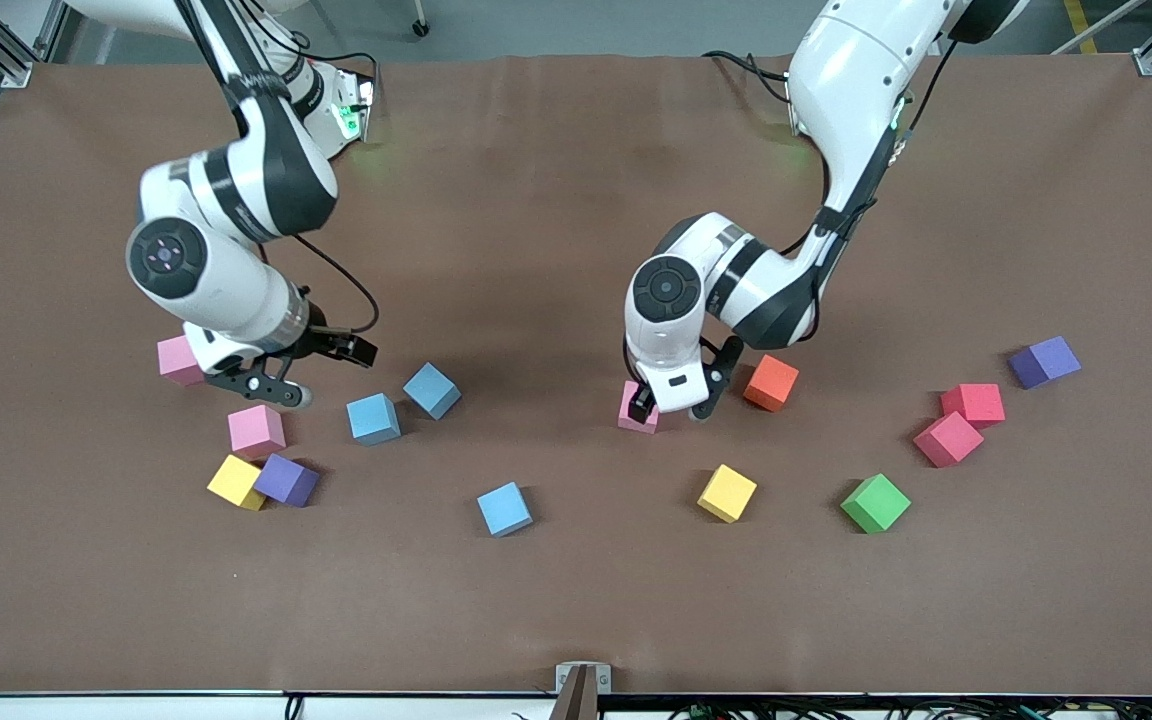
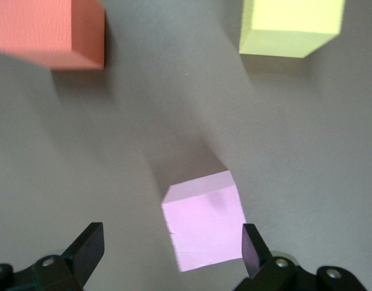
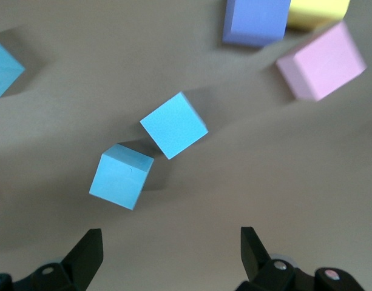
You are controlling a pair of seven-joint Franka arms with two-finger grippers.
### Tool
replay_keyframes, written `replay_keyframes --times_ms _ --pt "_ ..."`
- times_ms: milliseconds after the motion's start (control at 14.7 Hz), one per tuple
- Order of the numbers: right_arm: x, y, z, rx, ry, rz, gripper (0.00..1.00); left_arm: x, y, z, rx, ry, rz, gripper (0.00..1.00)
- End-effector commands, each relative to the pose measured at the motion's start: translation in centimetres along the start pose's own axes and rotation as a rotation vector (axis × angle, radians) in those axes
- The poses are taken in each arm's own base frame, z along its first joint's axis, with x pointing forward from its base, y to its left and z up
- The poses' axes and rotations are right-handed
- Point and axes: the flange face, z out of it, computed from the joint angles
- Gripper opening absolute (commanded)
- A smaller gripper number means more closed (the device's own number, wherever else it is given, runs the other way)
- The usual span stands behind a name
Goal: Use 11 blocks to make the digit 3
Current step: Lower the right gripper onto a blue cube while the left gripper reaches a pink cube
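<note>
The blocks lie scattered on the brown table, and no digit 3 is in view. My left gripper (image 1: 674, 408) is open, low over a pink block (image 1: 636, 412). In the left wrist view that pink block (image 2: 204, 227) sits between the open fingers, close to one fingertip (image 2: 253, 247). An orange block (image 1: 771, 383) is beside it and a yellow block (image 1: 727, 493) lies nearer the front camera. My right gripper (image 1: 271, 388) hangs open and empty above the table near two light blue blocks (image 3: 173, 124) (image 3: 121, 176).
Toward the right arm's end lie two pink blocks (image 1: 179, 360) (image 1: 256, 431), a yellow block (image 1: 236, 482) and a purple block (image 1: 286, 480). A third light blue block (image 1: 504, 509) sits mid-table. Green (image 1: 875, 503), two red (image 1: 973, 403) (image 1: 948, 439) and purple (image 1: 1044, 361) blocks lie toward the left arm's end.
</note>
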Motion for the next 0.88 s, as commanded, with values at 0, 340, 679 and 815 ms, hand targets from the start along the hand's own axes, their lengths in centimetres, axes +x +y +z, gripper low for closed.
replay_keyframes --times_ms 0,340,679,815 --pt "-1.1 -2.2 2.9 0.018 0.000 0.184 1.00 0.1 1.1 0.4 -0.044 -0.001 -0.129 1.00" --pt "-0.9 -6.0 7.6 0.048 0.041 0.403 1.00 -0.6 1.0 2.7 -0.032 0.004 -0.153 1.00" --pt "-0.2 -8.0 11.3 0.017 0.039 0.385 1.00 -1.0 1.3 4.0 -0.071 -0.012 -0.147 1.00" --pt "-0.2 -8.4 12.7 0.013 0.044 0.376 1.00 -1.5 1.1 4.9 -0.064 -0.011 -0.139 0.94"
